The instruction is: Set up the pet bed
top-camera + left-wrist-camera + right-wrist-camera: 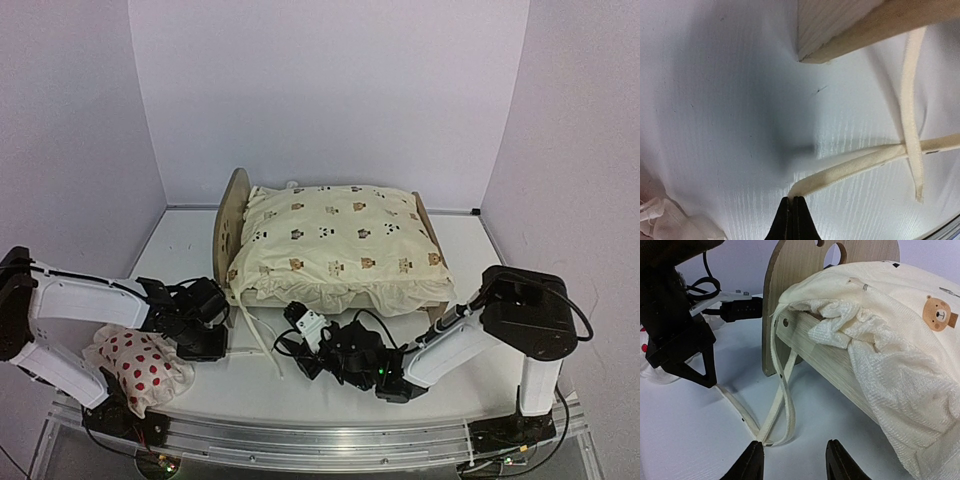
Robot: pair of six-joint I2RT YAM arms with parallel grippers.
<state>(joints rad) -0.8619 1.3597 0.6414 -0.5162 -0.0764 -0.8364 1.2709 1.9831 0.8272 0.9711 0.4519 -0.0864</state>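
Lying beside one pet bed (232,215): two ties (262,340); one spotted pillow (135,365).

cushion (340,245) covers pet bed (234,210) base, pillow (140,365) part-hidden

Three cameras on me: one high behind my bases, one riding each wrist.

The top camera looks down and forward over both my arms, far enough back to take in the white table (330,395), the small light-wood pet bed with rounded headboard (233,215) beyond my grippers, and both arms, the left one cut off at the picture's edge. My left wrist camera hangs very close over the tabletop, facing past my left gripper (792,202) to the flat cream fabric tie (855,167) just ahead and the bed's wooden corner (865,30) farther on. My right wrist camera looks low and near-level past my right gripper (795,447) at the headboard (790,270), with my left gripper (710,382) ahead-left. All three share that tie (782,405) (258,335) and bed corner.
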